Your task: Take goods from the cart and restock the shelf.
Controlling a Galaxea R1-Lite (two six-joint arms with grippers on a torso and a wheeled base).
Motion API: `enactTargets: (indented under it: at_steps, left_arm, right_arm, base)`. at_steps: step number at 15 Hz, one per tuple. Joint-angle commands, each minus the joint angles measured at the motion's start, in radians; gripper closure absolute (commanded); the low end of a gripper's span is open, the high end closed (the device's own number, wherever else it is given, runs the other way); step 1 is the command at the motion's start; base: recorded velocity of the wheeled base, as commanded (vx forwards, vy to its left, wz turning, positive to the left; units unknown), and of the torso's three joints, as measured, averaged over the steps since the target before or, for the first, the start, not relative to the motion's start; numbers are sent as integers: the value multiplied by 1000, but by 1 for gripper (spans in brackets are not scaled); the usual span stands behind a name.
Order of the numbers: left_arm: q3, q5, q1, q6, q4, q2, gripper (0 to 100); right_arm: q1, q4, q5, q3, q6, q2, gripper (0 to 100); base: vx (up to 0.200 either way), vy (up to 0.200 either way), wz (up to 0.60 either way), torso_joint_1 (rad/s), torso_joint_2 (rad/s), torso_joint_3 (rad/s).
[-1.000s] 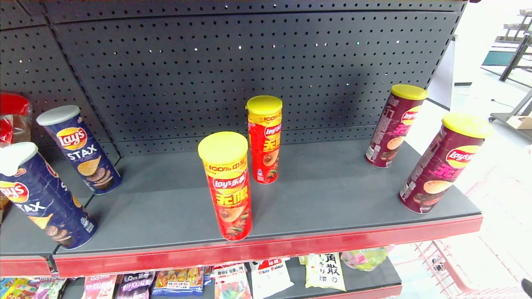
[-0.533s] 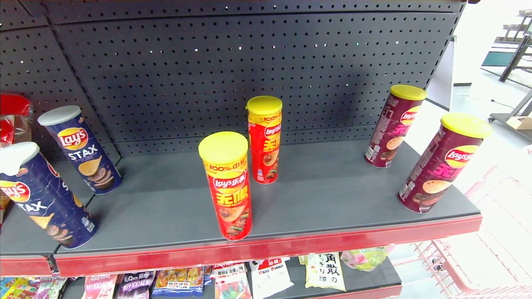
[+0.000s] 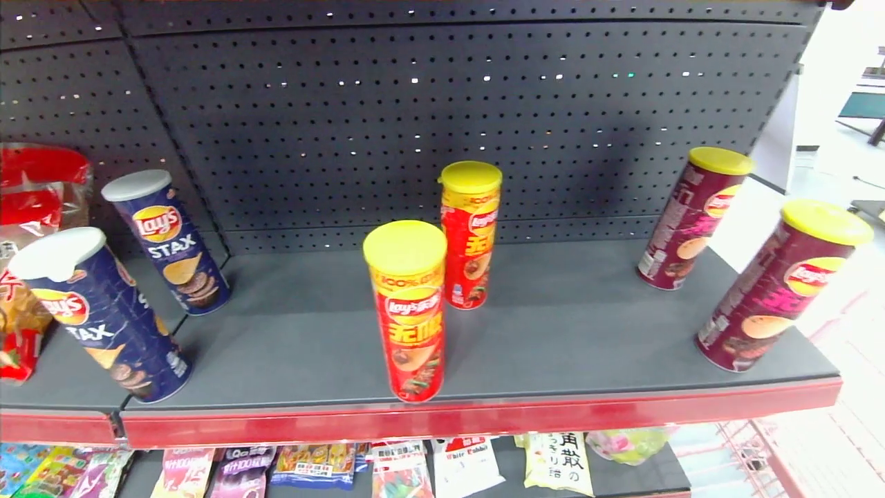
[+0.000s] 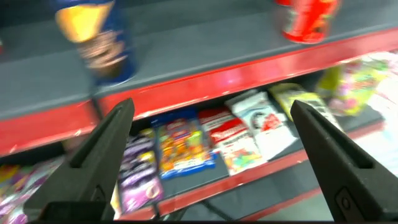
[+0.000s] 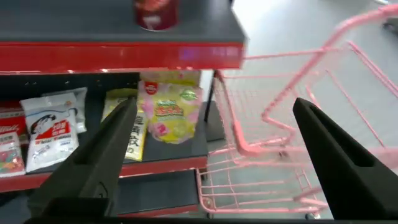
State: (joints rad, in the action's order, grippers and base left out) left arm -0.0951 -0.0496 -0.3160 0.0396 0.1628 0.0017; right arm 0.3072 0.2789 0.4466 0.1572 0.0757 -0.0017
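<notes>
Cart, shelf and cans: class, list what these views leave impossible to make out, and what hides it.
1. Pink cart, right wrist view: basket floor cut off by the edge and the right gripper's fingers; goods inside cannot be told.
2. Blue can, left wrist view: blurred, top cut off.
3. Lower-shelf packets, head view: cut by the bottom edge, tops behind the red shelf lip.
4. Maroon can, right wrist view: cut off above its base.
</notes>
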Motion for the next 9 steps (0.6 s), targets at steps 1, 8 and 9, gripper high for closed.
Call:
enactTargets:
  at_steps: [1,8,9]
  left_arm:
    - [0,0,0,0,0,-2,0]
    - [0,0,0,-1,0,-2,0]
    - [0,0,0,-1,0,-2,0]
  right_arm:
    - [0,0,0,1,16,2,0]
    - [-112,6,-3,68,47,157,0]
    - [-332,0,-12,88,35,290,0]
  base:
    - [0,0,0,0,0,0]
    - [0,0,0,0,0,0]
    - [0,0,0,0,0,0]
